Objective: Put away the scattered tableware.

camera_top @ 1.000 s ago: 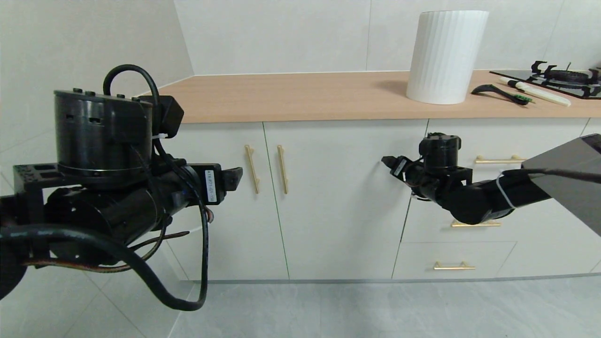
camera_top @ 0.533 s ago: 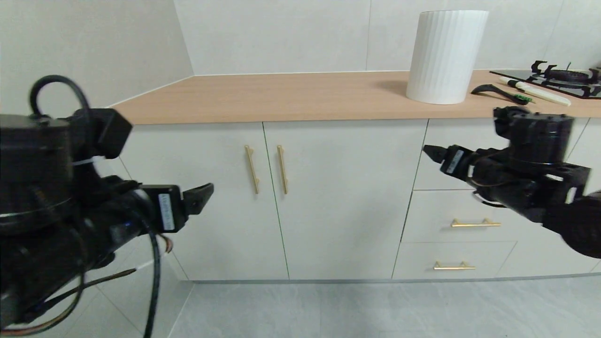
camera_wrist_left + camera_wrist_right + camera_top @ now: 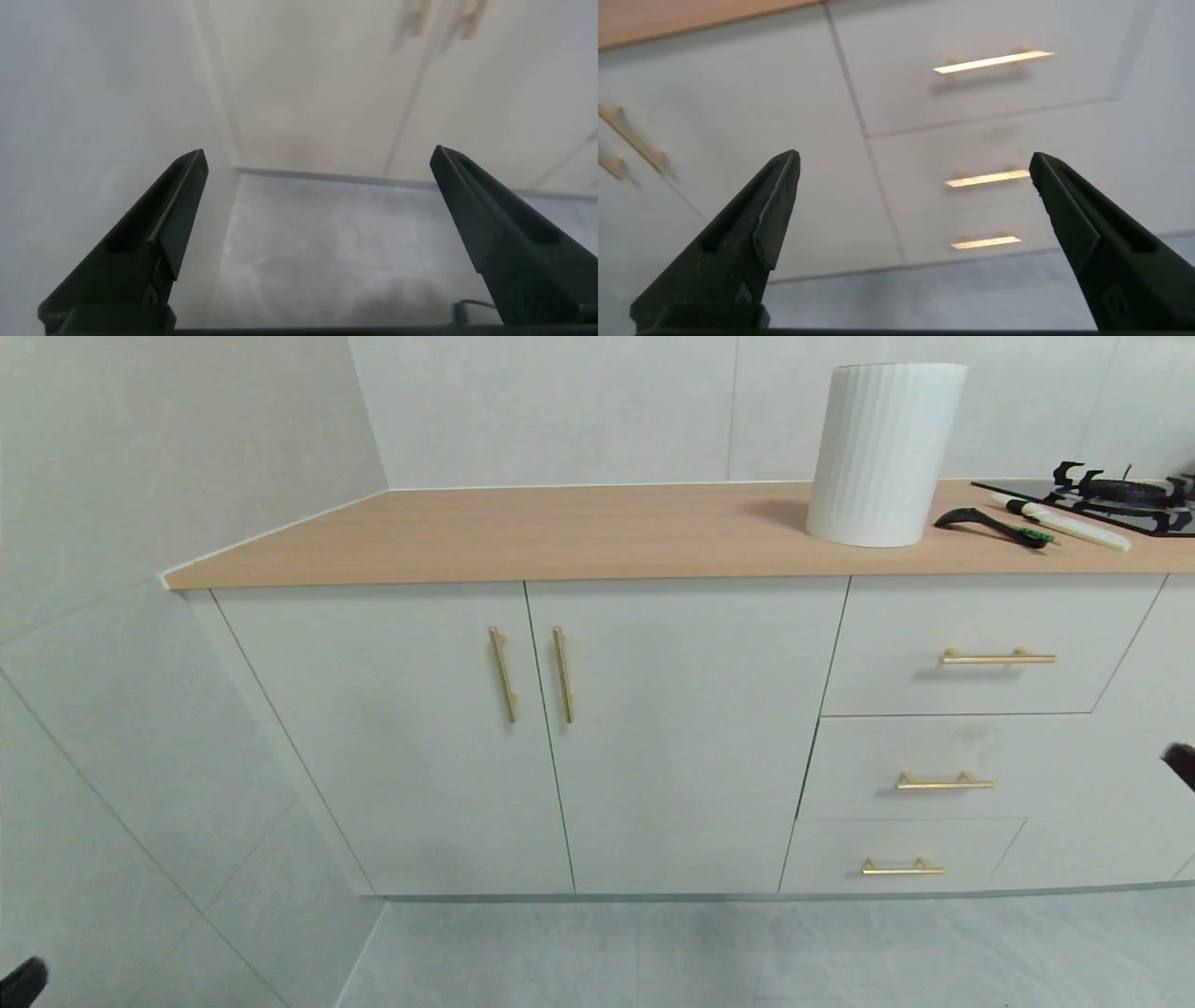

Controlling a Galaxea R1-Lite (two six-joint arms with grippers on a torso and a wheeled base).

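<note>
Wooden counter (image 3: 560, 532), ribbed canister (image 3: 885, 453), black ladle (image 3: 982, 521) beside

On the surface (image 3: 560, 532) a container (image 3: 882, 453) stands toward the right. Just right of it lie a spoon (image 3: 990, 523) and a second utensil (image 3: 1064, 521), before the stove (image 3: 1120, 495). Below, two doors (image 3: 523, 737) sit left of three drawers (image 3: 971, 709).

The head camera looks down at the table (image 3: 560, 532) and cabinet front (image 3: 672, 728) from mid-distance. The left wrist camera looks past the left claw (image 3: 318, 152) at the floor (image 3: 318, 261). The right looks past the right claw (image 3: 913, 157) at drawers (image 3: 990, 103) the head also sees.
</note>
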